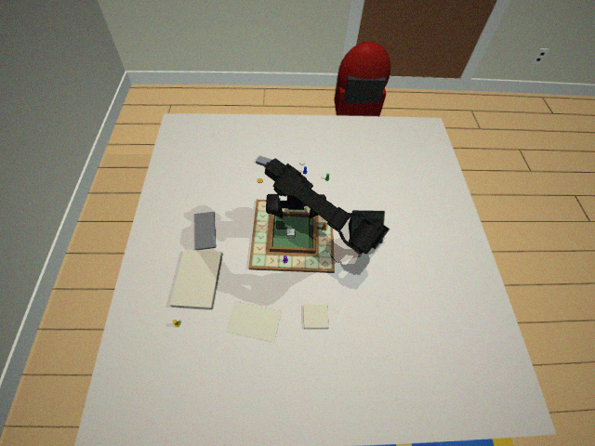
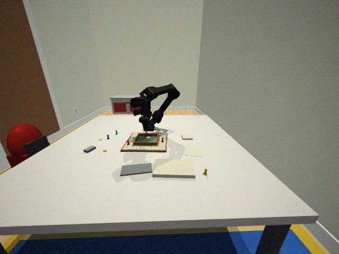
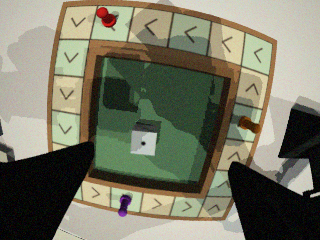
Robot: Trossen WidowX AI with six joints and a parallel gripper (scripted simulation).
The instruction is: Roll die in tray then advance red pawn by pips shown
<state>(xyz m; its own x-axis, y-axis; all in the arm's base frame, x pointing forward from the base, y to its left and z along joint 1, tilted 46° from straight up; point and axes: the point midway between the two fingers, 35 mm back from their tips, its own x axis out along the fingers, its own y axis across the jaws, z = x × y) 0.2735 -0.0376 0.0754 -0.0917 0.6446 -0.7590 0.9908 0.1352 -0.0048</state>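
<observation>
Die (image 3: pixel 143 140) in tray (image 3: pixel 215 132), apparently one pip; tool (image 3: pixel 156 190) wide apart above.

Arm (image 1: pixel 307 191): matte black throughout, built of blocky, boxy links with rounded joints.
Base (image 1: pixel 369 230): a squat black housing, wider than the links.
Cable (image 1: pixel 344 236): a thin dark lead looping beside the base.
Gripper (image 3: pixel 160 227): two broad black fingers, tapering to blunt tips.
Markings: cannot tell.
</observation>
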